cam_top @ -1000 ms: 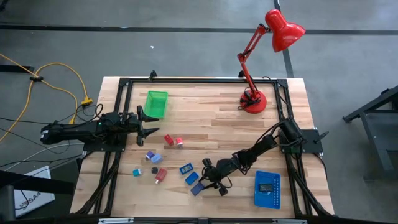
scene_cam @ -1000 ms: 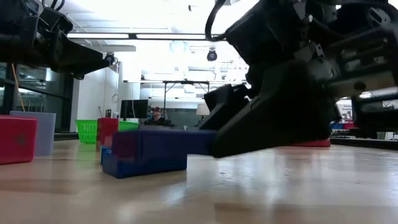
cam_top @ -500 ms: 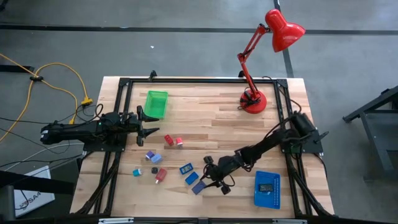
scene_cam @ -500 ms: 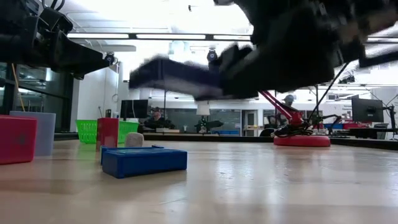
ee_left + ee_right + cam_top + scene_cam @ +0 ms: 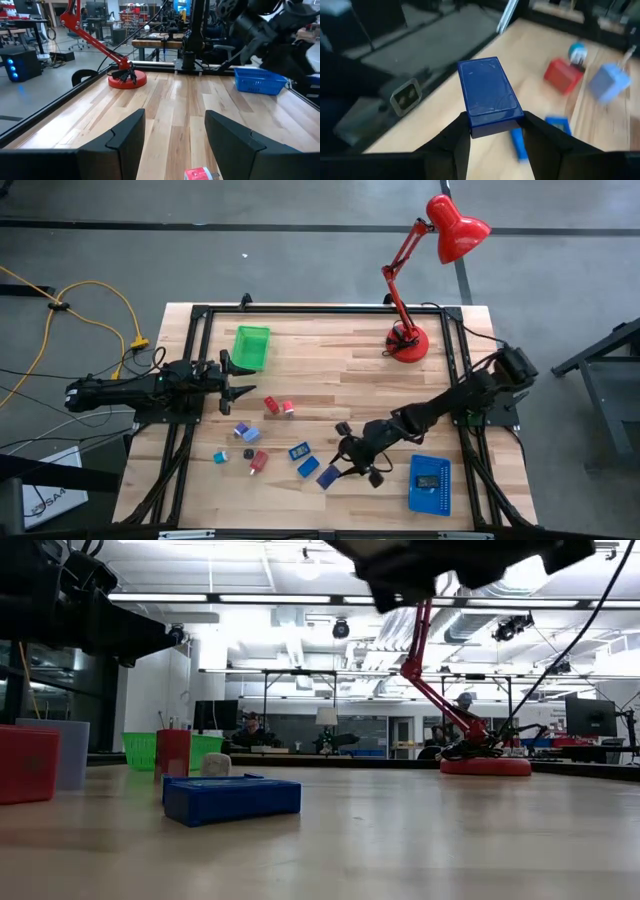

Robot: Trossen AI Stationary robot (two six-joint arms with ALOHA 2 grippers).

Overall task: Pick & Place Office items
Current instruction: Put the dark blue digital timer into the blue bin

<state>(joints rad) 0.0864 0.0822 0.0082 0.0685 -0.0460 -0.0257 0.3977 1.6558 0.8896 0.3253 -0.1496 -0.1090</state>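
The right gripper (image 5: 345, 467) hangs above the table's near side, about five o'clock from centre, pinching a dark blue block (image 5: 489, 95) between its fingers. Other office items (image 5: 262, 432) lie scattered at seven o'clock. The left gripper (image 5: 174, 134) waits at nine o'clock, fingers spread, empty.

Bare wood lies open between the green tray (image 5: 251, 345) and lamp (image 5: 408, 340), while loose blocks (image 5: 279, 407) crowd the left-centre and the blue tray (image 5: 430, 484) fills the near-right corner.
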